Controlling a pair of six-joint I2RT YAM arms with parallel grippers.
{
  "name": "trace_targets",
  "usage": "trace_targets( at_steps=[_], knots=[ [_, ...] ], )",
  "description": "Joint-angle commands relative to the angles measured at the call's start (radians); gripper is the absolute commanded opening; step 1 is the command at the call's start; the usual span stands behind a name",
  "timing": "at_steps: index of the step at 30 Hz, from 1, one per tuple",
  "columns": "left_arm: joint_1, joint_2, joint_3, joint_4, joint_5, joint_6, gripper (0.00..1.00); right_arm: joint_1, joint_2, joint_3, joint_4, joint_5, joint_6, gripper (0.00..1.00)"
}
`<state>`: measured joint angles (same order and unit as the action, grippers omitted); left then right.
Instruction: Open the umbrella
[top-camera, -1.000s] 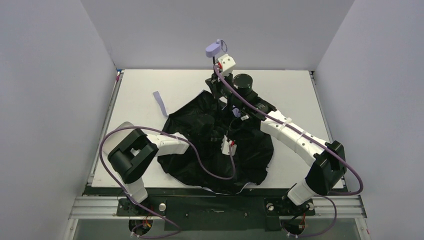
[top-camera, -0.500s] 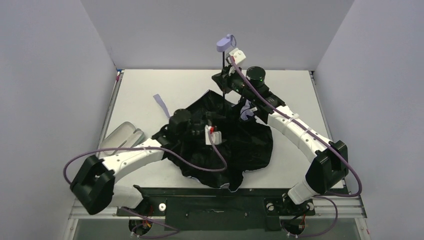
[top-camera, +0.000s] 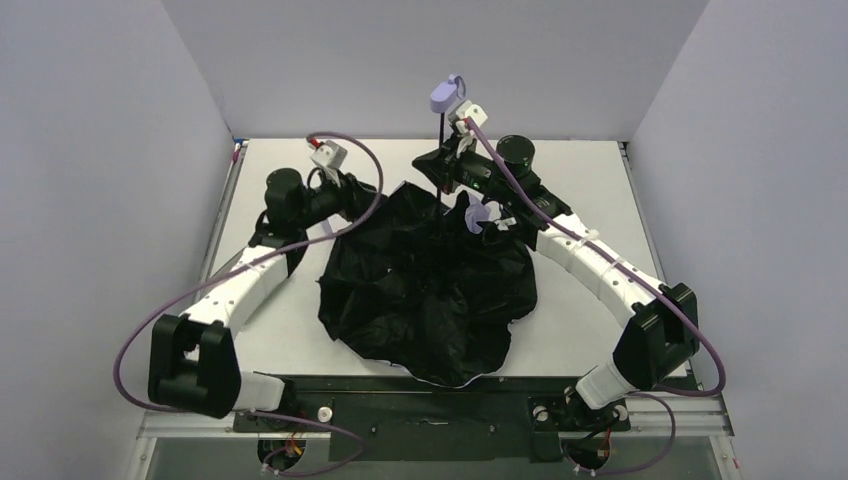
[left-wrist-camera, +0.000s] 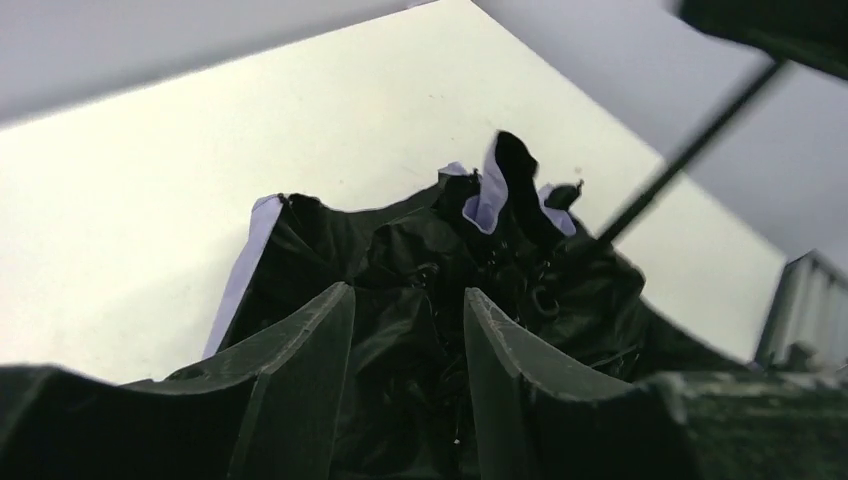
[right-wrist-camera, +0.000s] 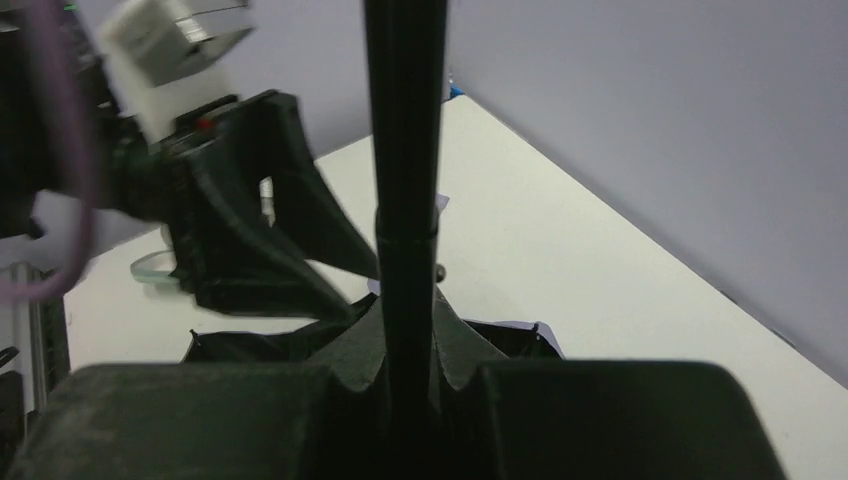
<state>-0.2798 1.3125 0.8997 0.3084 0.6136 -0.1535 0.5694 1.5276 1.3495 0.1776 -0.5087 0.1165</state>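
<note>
The left hand (left-wrist-camera: 405, 295) has quit the middle of the umbrella (top-camera: 430, 290) for its far-left edge, jaws parted, empty. The right hand (top-camera: 444, 172) keeps the shaft (top-camera: 441, 135) clamped upright. The black lining (top-camera: 400, 310) lies rumpled on the worktop (top-camera: 600, 190): likely not locked open yet.

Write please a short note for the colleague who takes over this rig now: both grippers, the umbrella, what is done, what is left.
Right gripper: shut on the umbrella's shaft, holding it upright, handle on top.
Left gripper: jaws apart at the canopy's far-left edge; whether it pinches cloth is unclear.
Canopy: on the table, black lining up, spread but slack and wrinkled.
Done: umbrella unpacked, shaft extended.
Left: stretch the canopy taut, fully open.
</note>
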Motion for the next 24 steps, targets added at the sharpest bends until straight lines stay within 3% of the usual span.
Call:
trace_targets(
  at_steps=[1, 4, 6, 12, 24],
  knots=[
    [0.069, 0.127, 0.103, 0.112, 0.153, -0.501, 0.40, 0.020, -0.073, 0.011, 0.092, -0.110, -0.040, 0.00],
    [0.045, 0.199, 0.116, 0.202, 0.184, -0.698, 0.39, 0.031, -0.077, 0.020, 0.074, -0.127, -0.066, 0.00],
    [0.015, 0.235, 0.121, 0.235, 0.196, -0.753, 0.38, 0.033, -0.077, 0.027, 0.069, -0.136, -0.071, 0.00],
    [-0.064, 0.313, 0.100, 0.277, 0.189, -0.841, 0.35, 0.042, -0.083, 0.045, 0.055, -0.156, -0.104, 0.00],
    [-0.183, 0.474, 0.183, 0.241, 0.132, -0.855, 0.36, 0.073, -0.078, 0.074, 0.072, -0.177, -0.099, 0.00]
  ],
)
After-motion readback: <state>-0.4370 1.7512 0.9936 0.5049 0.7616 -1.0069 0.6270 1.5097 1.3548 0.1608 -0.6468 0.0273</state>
